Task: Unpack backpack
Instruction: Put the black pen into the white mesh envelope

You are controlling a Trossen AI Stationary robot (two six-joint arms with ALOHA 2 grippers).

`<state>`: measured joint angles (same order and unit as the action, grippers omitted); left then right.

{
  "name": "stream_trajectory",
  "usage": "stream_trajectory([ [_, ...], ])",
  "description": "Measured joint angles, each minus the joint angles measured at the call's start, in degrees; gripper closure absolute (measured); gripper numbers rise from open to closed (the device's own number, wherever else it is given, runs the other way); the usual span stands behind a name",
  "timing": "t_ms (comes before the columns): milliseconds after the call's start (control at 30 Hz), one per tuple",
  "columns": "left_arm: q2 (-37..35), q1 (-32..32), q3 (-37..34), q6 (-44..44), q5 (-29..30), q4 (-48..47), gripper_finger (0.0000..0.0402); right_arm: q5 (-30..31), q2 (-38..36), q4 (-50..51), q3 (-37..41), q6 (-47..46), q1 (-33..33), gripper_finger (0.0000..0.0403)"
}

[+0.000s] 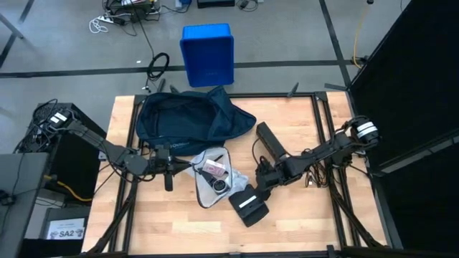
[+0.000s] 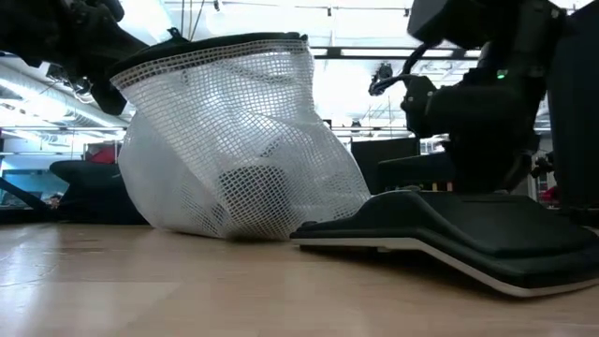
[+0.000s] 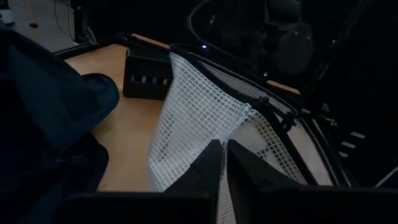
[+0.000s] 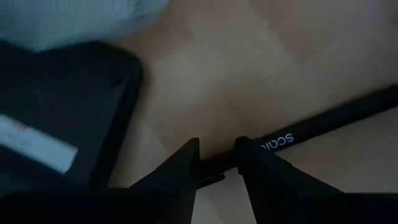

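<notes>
The dark navy backpack lies slumped at the table's far left. Nearer, a white mesh pouch with small items inside stands open on its bottom, and my left gripper is shut on its left rim. My right gripper points steeply down just right of the pouch, open. In the right wrist view its fingertips stand over the end of a thin black rod that lies on the wood, and I see no touch. A flat black case with a white label lies near the front. My left gripper pinches the pouch's mesh wall by its dark-edged open rim between its two fingers. The fingers come nearly level from the table's left. That side of the rim is held up, and the pouch's bottom rests on the table.
A long black box lies right of the backpack. A bright blue plastic bin stands on the floor beyond the far edge. Bare wood lies along the near edge and at the right. Cables and frame rails run along both sides.
</notes>
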<state>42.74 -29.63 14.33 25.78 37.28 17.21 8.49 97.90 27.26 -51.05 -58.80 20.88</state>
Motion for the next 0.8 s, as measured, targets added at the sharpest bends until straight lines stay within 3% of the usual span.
stream_trajectory([
  [467,0.00,0.02,0.00,0.00,0.00,0.20,0.0401,-9.98,-2.90,0.90,0.33,-11.43,11.16,0.0326],
  [800,0.00,0.02,0.00,0.00,0.00,0.11,0.0401,-11.95,-3.20,3.09,-0.27,-12.65,12.88,0.0335],
])
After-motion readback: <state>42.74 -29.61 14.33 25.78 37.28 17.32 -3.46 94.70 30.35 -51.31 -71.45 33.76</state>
